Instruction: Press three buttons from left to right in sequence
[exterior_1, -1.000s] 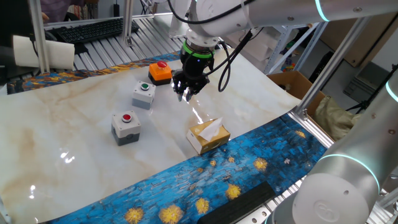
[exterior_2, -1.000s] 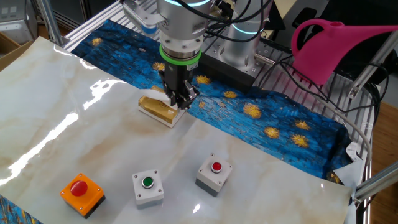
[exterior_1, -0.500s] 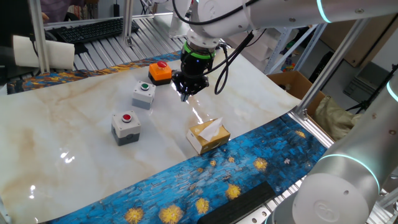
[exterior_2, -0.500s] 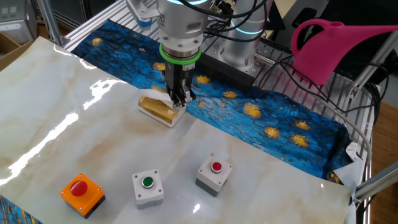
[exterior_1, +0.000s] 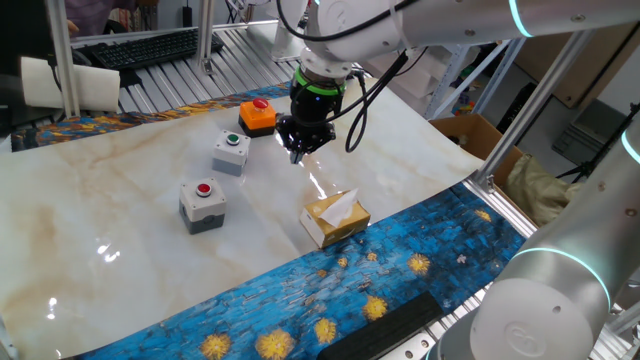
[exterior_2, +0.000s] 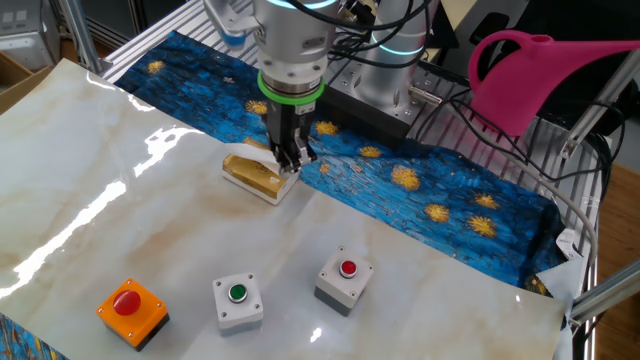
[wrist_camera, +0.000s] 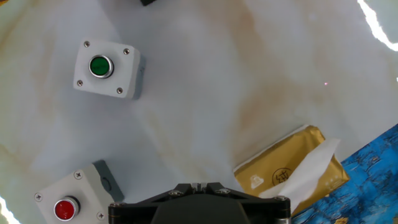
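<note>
Three button boxes stand on the marble table. The grey box with red button (exterior_1: 204, 203) is nearest, the grey box with green button (exterior_1: 231, 150) is behind it, and the orange box with red button (exterior_1: 257, 114) is farthest. All three show in the other fixed view: orange (exterior_2: 132, 308), green (exterior_2: 238, 299), grey-red (exterior_2: 345, 278). The hand view shows the green one (wrist_camera: 106, 68) and the grey-red one (wrist_camera: 74, 198). My gripper (exterior_1: 298, 150) hangs above the table right of the orange and green boxes, touching none. Its fingers are together and empty, as in the other fixed view (exterior_2: 288, 165).
A tan tissue box (exterior_1: 335, 218) lies on the table below and beside the gripper, near the blue patterned cloth (exterior_1: 380, 280). It also shows in the other views (exterior_2: 258, 176) (wrist_camera: 292, 167). A pink watering can (exterior_2: 540, 70) stands off the table.
One second ago the fingers were spread apart; they have since closed together. The hand has stayed almost in place above the table.
</note>
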